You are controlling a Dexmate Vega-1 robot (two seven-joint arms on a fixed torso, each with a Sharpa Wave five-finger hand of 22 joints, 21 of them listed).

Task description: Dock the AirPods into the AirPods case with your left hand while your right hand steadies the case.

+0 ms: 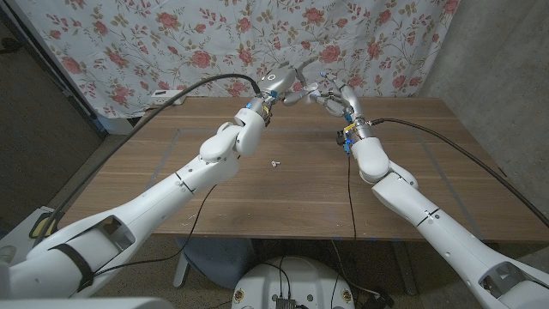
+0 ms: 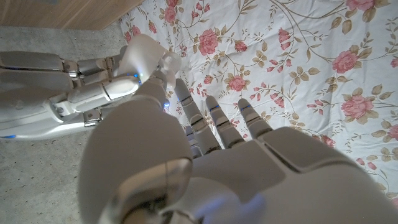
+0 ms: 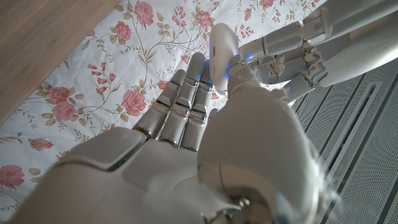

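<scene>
AirPods case [image 3: 221,51] was a white rounded shape held up in the air above the table's far edge, where both hands met in front of the floral curtain [image 1: 257,43]. Right hand [image 1: 333,96] gripped it, held at the tips of thumb and finger. In the left wrist view the same white case [image 2: 144,57] sat in the right hand's fingers [image 2: 93,96], just past the left hand's fingertips. Left hand [image 1: 283,83] was right up against the case; couldn't tell whether it pinched an earbud or was closed on nothing.

One small white item, likely an AirPod [image 1: 275,161], lay on the wooden table [image 1: 171,172] near its centre, well apart from both hands.

Case contents: lid state and sockets weren't visible, so couldn't tell whether anything was docked.

Risks, as judgement: docking in mid-air with no table support, so a push from the left hand could twist the case in the right grip or knock it loose. An earbud slipping there would fall to the table or off its far edge. The bud on the table was small and would be hard to pick.
</scene>
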